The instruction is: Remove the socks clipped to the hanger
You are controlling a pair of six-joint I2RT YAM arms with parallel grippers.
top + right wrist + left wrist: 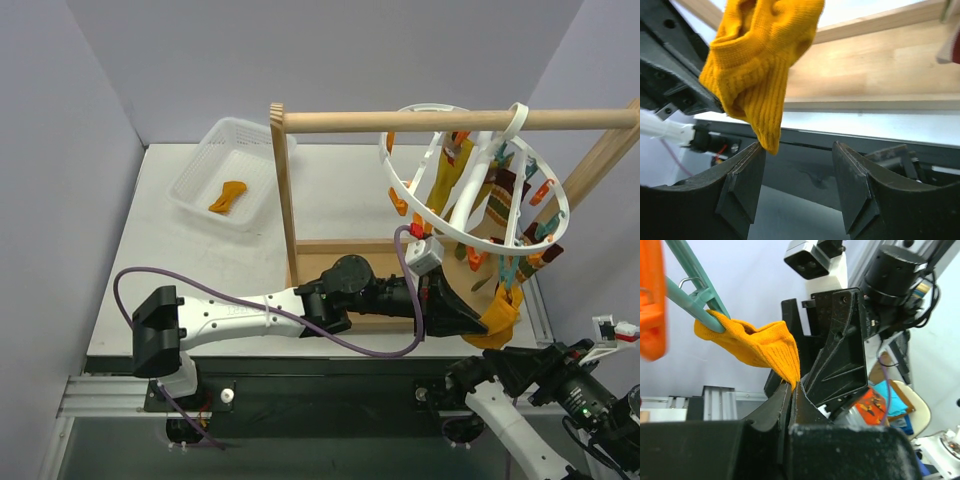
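Observation:
The white ring hanger (400, 185) hangs from the wooden rod at the right. Striped socks (500, 195) and a mustard sock (447, 180) hang clipped to it. My left gripper (470, 315) reaches under the ring and is shut on the edge of a mustard-orange sock (498, 318). In the left wrist view that sock (755, 342) is pinched between my left gripper's (792, 387) fingers, its other end held by a teal clip (695, 305). My right gripper (800, 175) is open just below the same sock (757, 65), whose tip touches the left finger (742, 180).
A wooden rack with rod (400, 121) and base (330, 250) carries the hanger. A white mesh basket (190, 190) at the back left holds one orange sock (228, 196). The right arm (520, 370) sits low at the front right.

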